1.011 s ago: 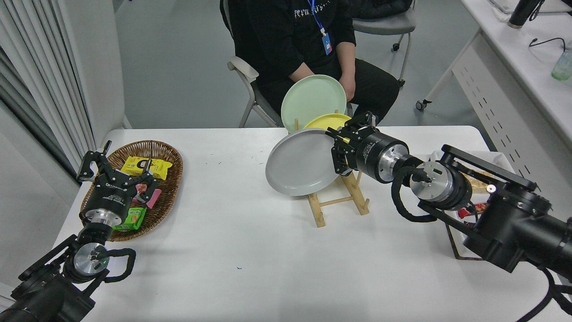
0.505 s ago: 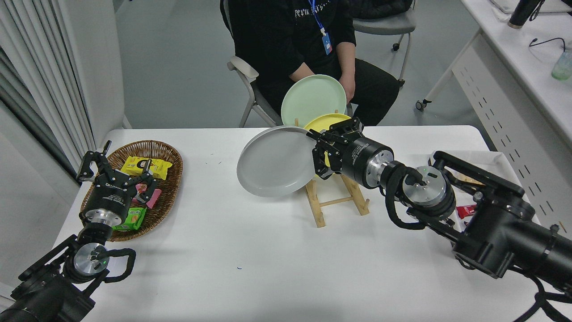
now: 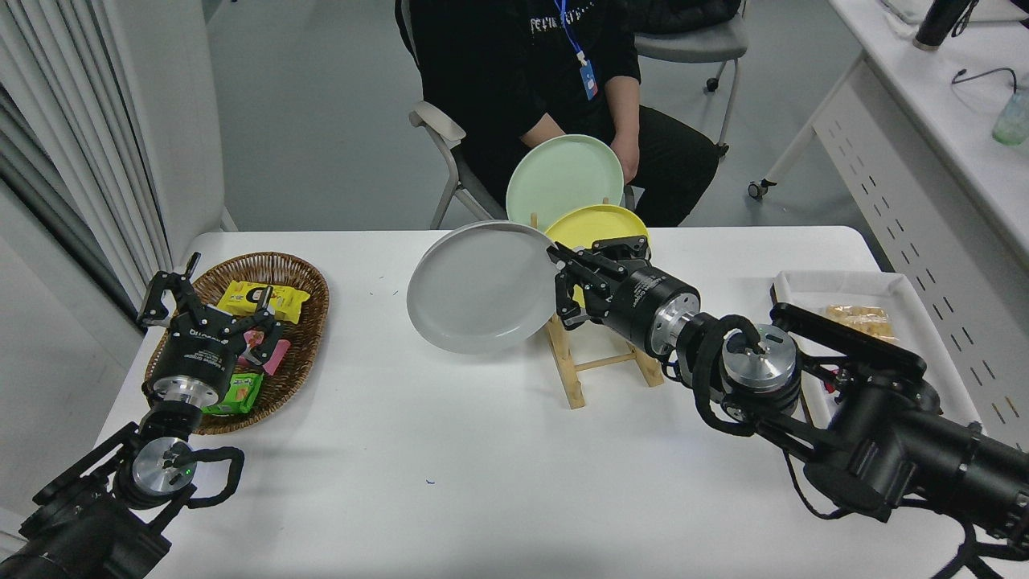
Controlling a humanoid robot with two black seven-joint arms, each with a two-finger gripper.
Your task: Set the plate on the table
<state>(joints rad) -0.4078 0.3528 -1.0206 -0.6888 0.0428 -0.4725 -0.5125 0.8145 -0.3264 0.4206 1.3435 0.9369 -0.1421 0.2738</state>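
The light-grey plate (image 3: 480, 288) hangs tilted above the white table (image 3: 450, 450), left of the wooden rack (image 3: 599, 362). My right gripper (image 3: 558, 283) is shut on the plate's right rim and holds it clear of the rack. My left gripper (image 3: 205, 301) is parked at the lower left over the wicker basket, its fingers spread open and holding nothing.
A yellow plate (image 3: 599, 223) and a pale green plate (image 3: 563, 178) still stand in the rack. The wicker basket (image 3: 301, 277) with snack packets sits at the left. A white tray (image 3: 884, 289) with snacks lies at the right. A person (image 3: 547, 72) sits at the far side.
My right arm has carried the grey plate out of the rack and leftward over the table. The left arm has not moved.
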